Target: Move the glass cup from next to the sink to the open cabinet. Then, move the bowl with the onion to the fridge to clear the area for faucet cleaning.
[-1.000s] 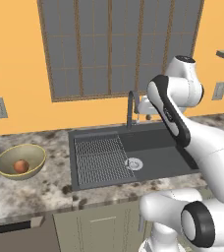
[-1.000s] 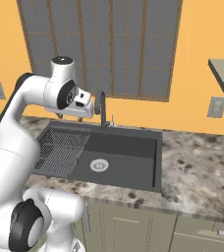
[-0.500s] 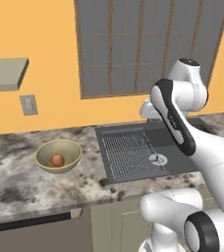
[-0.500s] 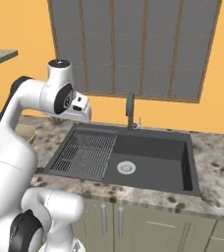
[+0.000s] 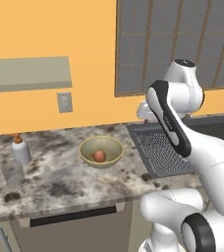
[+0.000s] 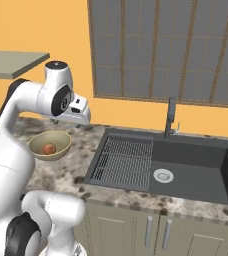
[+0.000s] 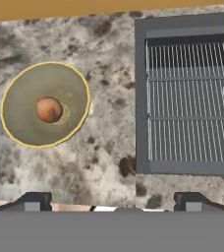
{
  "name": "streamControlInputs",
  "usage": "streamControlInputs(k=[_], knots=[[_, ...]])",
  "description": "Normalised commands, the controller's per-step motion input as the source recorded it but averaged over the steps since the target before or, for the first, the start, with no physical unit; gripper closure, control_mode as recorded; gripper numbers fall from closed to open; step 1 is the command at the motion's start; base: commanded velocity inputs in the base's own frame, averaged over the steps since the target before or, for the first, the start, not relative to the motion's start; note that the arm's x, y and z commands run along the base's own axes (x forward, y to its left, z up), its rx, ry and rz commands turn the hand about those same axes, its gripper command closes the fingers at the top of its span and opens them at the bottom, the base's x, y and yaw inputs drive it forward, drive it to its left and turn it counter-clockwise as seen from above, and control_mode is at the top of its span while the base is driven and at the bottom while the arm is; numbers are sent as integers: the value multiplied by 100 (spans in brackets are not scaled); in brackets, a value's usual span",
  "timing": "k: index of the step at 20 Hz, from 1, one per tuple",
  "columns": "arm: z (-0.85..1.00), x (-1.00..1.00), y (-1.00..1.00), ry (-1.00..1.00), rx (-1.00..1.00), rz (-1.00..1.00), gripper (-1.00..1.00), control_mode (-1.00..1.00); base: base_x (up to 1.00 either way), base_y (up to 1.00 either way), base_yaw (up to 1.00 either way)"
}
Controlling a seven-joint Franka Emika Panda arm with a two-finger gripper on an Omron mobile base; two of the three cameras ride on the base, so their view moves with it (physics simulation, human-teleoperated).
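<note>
The bowl (image 5: 101, 151) stands on the marbled counter (image 5: 60, 177), to the left of the sink (image 6: 186, 170) and its ribbed drain rack (image 7: 192, 98), with the onion (image 7: 49, 109) resting near its centre; this placement keeps it well clear of the basin but within the zone to be emptied for faucet (image 6: 170, 116) cleaning. The gripper (image 7: 114, 203) hangs above the counter, looking straight down, with the bowl off to its upper left in the hand view, so the judgement is that the arm is lining up on the bowl rather than reaching for it yet. The jaws stand spread wide, holding nothing and touching nothing. A glass cup (image 5: 12, 173) appears to stand at the far left of the counter, beside a small bottle (image 5: 20, 149).
</note>
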Motion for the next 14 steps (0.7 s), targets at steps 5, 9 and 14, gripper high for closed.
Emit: streamControlInputs(k=[5, 9, 14], knots=[[-34, 58, -7, 5, -1, -1, -100, -100, 0, 0, 0], [-56, 63, 8, 8, 5, 0, -100, -100, 0, 0, 0], [-60, 52, 56, 10, 9, 0, -100, -100, 0, 0, 0]])
